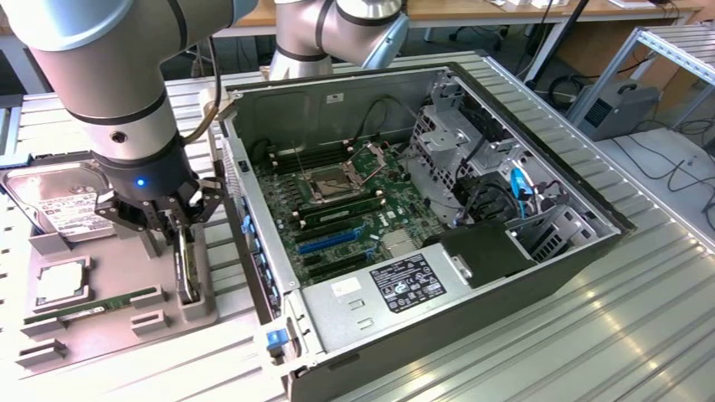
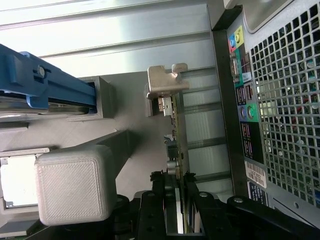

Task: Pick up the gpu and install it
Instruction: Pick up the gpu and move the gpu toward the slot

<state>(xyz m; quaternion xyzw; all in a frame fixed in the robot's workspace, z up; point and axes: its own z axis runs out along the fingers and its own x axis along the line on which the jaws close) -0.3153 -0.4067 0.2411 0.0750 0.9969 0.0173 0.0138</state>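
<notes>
The gpu (image 1: 190,272) stands on edge in a slot of the grey holder tray (image 1: 134,322), left of the open computer case in the exterior view. Its green board and silver end bracket (image 2: 167,82) appear edge-on in the wrist view, where the gpu (image 2: 179,135) runs away from the fingers. My gripper (image 1: 182,230) has come down over the card's top edge. One black finger sits on each side of the board, and the gripper (image 2: 176,177) looks shut on the card. The card still rests in its holder.
The open computer case (image 1: 324,96) lies to the exterior view's right, with its motherboard and a blue slot (image 1: 330,241) exposed. Its perforated rear panel (image 2: 280,100) is close by. On the tray sit a hard drive (image 1: 62,197), a RAM stick (image 1: 90,308) and a processor (image 1: 62,280).
</notes>
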